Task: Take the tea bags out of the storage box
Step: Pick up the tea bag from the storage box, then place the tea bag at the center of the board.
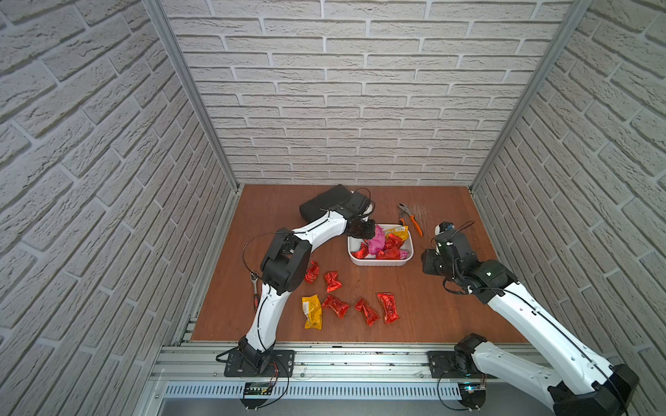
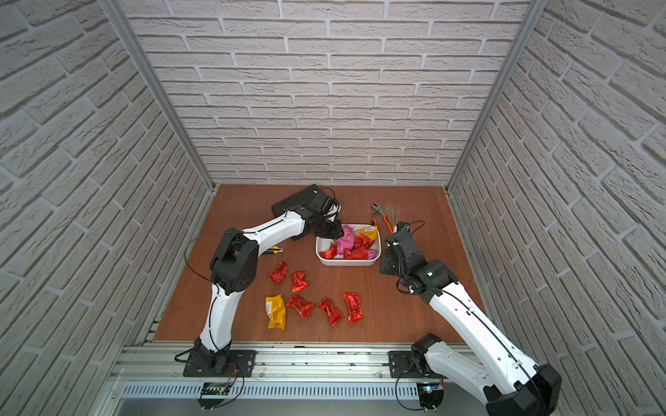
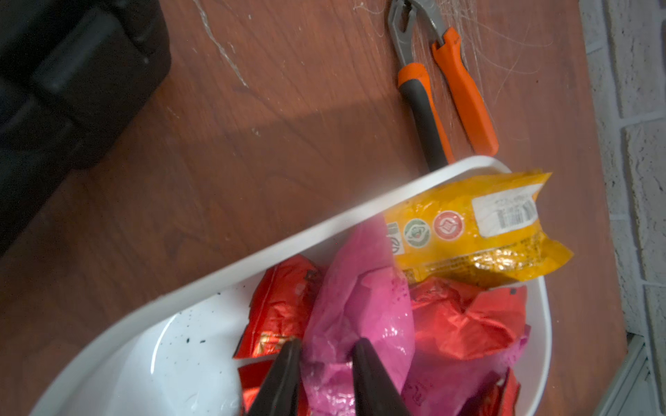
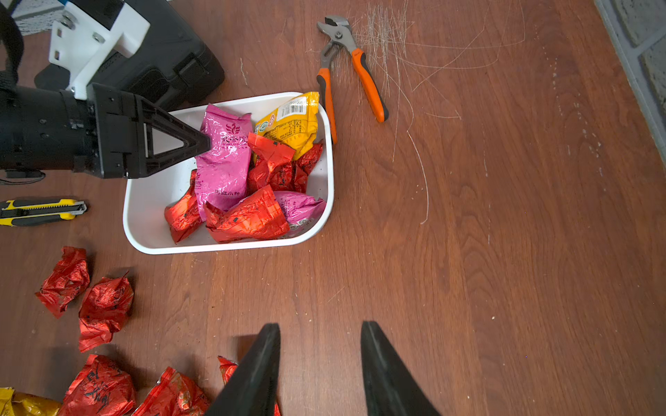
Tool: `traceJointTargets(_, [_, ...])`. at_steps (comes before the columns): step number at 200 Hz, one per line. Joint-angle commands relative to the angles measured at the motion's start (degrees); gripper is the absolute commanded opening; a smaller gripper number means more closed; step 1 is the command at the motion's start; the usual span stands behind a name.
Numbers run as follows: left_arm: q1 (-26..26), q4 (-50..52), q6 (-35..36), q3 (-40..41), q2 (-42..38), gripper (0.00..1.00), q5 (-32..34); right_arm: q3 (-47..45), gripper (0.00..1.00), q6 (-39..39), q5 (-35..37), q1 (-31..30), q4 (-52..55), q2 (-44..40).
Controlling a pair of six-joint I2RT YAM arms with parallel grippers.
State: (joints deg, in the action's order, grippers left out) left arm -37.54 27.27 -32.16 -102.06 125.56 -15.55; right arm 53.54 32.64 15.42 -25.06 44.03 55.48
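- The left gripper [image 3: 326, 347] has its jaws narrow, pinching a fold near one end of the pink bag [image 3: 360, 299]. The hold looks thin, on foil alone, so it should be firm before any lift.
- The pink bag lies in the box [image 4: 230, 246], on top of red bags [image 4: 248, 219] and against the yellow bag [image 4: 288, 126]. A slow, straight lift should keep it from dragging its neighbours along.
- The yellow bag leans over the rim just beside the pliers [image 4: 360, 72] and is likely to be knocked out if brushed.
- The box looks light and may slide or tip under a snagged bag.
- The right gripper [image 4: 320, 360] hangs half open and empty over the table [image 4: 468, 216] near the box, and could steady it.
- Six bags [image 1: 335, 306] lie out front, and the bare wood beside them suits the pink one.
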Motion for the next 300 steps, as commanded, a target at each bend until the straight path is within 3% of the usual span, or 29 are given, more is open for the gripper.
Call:
traceJointTargets(1, [0.48, -1.6, -0.37, -1.64, 0.87, 0.1, -2.19, 0.51, 0.43, 0.62, 0.84, 0.36, 0.05, -0.65])
traceJointTargets(12, [0.96, -1.74, -0.63, -1.52, 0.66, 0.0, -3.1, 0.56, 0.43, 0.58, 0.84, 0.36, 0.39, -0.94])
traceJointTargets(80, [1.08, -10.06, -0.02, 4.27, -8.07, 0.0, -4.99, 0.41, 0.43, 0.94, -2.04, 0.35, -0.32, -2.22])
traceJointTargets(129, [2.84, -17.91, 4.56, 12.39, -19.37, 0.0, -8.09, 4.54, 0.49, 0.54, -15.44, 0.77, -4.86, 3.75])
traceJointTargets(161, [4.65, -26.56, 3.31, 19.86, -25.76, 0.0, -18.69, 7.89, 0.6, -2.28, -26.4, 2.73, -9.05, 6.44])
traceJointTargets(192, [4.6, -33.61, 0.76, 27.39, -30.99, 0.0, -24.38, 10.89, 0.65, -4.06, -38.34, 6.17, -11.84, 8.58])
traceJointTargets(228, [4.22, -42.2, -4.1, 34.0, -34.6, 0.0, -28.47, 12.39, 0.66, -4.5, -43.29, 8.35, -13.15, 11.02])
traceJointTargets(273, [2.91, -45.46, -4.96, 37.5, -36.45, 0.0, -29.64, 13.37, 0.55, -3.45, -47.18, 8.44, -13.51, 15.0])
traceJointTargets(300, [2.93, -45.91, -5.49, 37.82, -36.43, 0.0, -30.12, 9.82, 0.34, 3.14, -50.11, 8.29, -21.89, 15.12])
